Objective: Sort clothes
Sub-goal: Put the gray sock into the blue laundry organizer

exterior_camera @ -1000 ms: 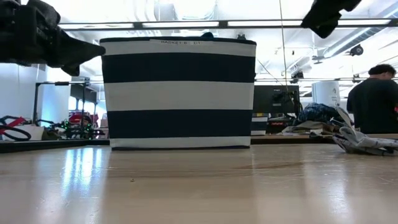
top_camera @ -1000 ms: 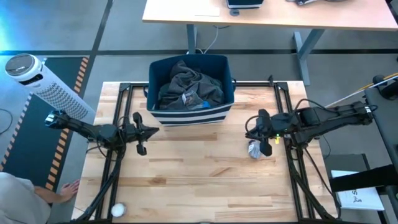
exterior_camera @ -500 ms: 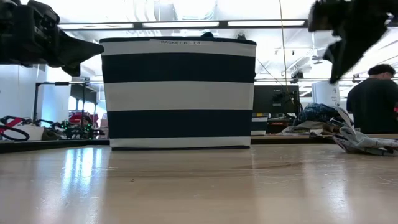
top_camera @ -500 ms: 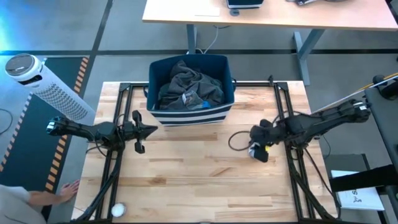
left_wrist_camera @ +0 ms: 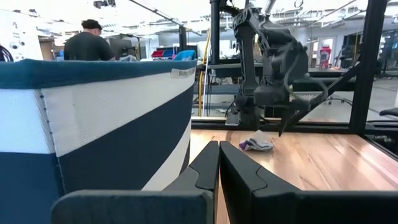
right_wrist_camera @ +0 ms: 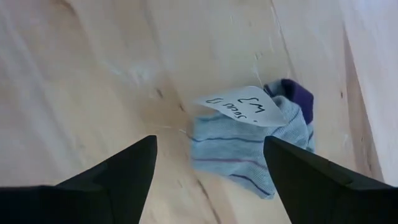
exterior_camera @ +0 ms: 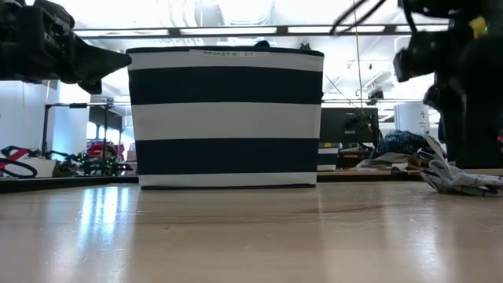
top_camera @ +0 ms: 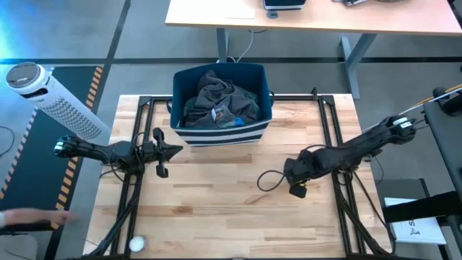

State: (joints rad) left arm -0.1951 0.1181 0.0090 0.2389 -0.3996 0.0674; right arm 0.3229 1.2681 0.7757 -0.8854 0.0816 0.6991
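Wooden counter [top_camera: 216, 209] is carrying a striped sock [right_wrist_camera: 249, 146]; right gripper [right_wrist_camera: 208, 171] is hovering above, jaws spread empty, presumably to straddle it; left gripper [left_wrist_camera: 219, 163] is waiting closed.

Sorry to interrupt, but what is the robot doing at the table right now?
It is sorting clothes. The right gripper hangs open just above a small striped grey garment with a paper tag, lying on the table. The left gripper waits shut beside the striped bin, which already holds dark clothes.
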